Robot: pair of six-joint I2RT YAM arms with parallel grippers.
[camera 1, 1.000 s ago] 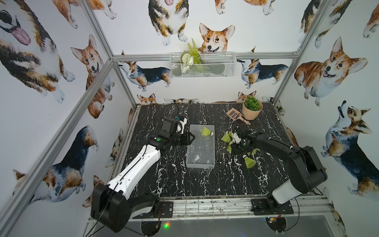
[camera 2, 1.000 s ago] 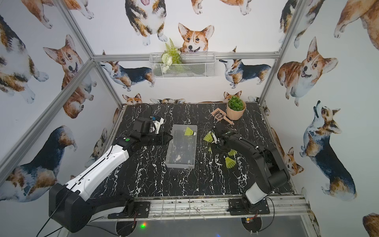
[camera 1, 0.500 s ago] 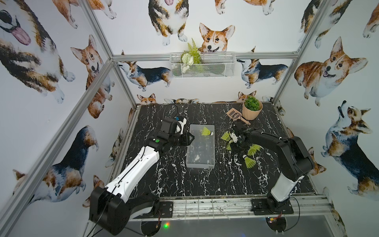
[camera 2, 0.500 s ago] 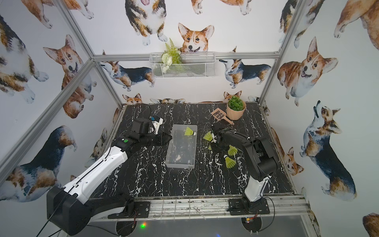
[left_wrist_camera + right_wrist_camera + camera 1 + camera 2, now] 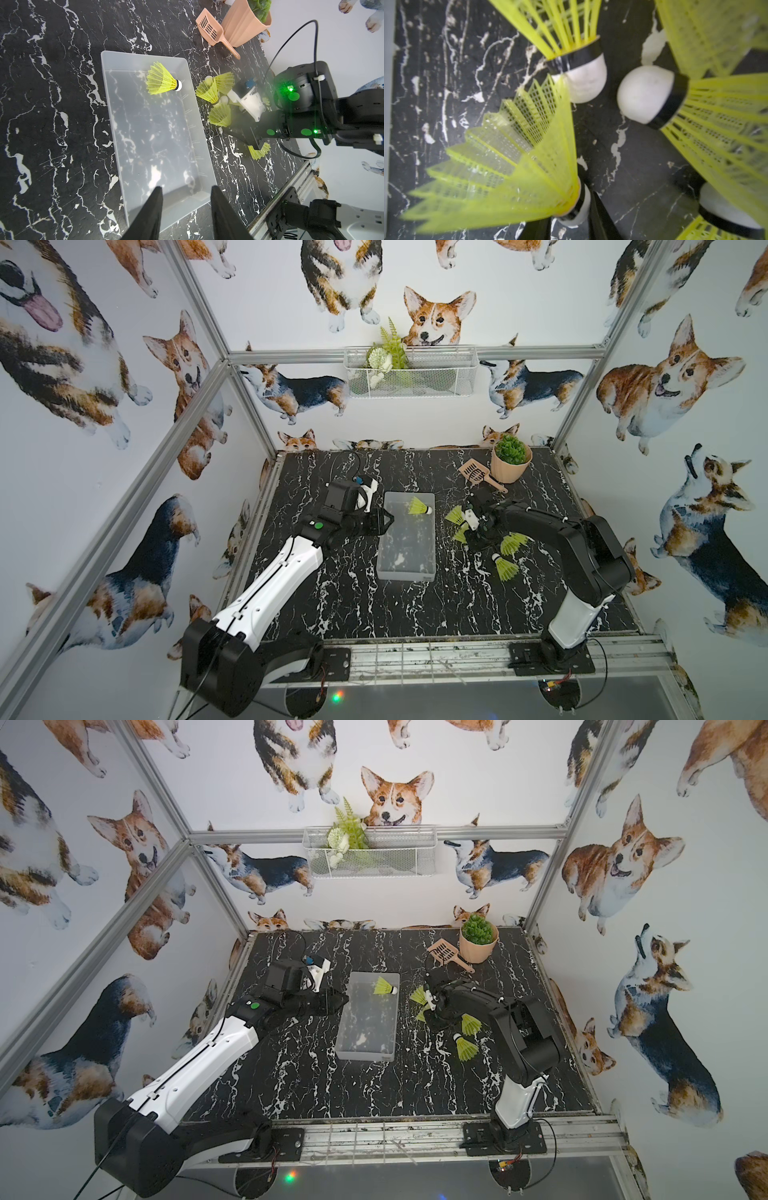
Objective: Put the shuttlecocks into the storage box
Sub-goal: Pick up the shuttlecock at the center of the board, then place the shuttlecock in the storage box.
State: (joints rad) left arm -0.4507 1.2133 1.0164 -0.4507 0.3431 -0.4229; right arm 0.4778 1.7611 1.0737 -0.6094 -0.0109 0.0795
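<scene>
The storage box (image 5: 406,570) (image 5: 365,1052) (image 5: 116,128) lies mid-table with one yellow-green shuttlecock (image 5: 417,506) (image 5: 381,986) (image 5: 161,81) at its far end. Right of it, several shuttlecocks lie loose on the marble, among them two (image 5: 455,514) (image 5: 506,569) in a top view. My right gripper (image 5: 471,538) (image 5: 571,209) reaches down into this cluster and is shut on the white tip of one shuttlecock (image 5: 519,176), whose skirt fans away from the fingers. Two other tips (image 5: 583,83) (image 5: 648,93) lie just beyond. My left gripper (image 5: 384,522) (image 5: 185,190) hangs open and empty at the box's left edge.
A peach pot with a green plant (image 5: 511,460) and a peach scoop (image 5: 478,472) stand at the back right. A white wire basket (image 5: 409,375) hangs on the back wall. The right arm (image 5: 301,116) leans low over the loose shuttlecocks.
My right gripper has closed from wide open onto a shuttlecock's tip, and the right arm's elbow has folded in closer. The left arm has stayed put.
</scene>
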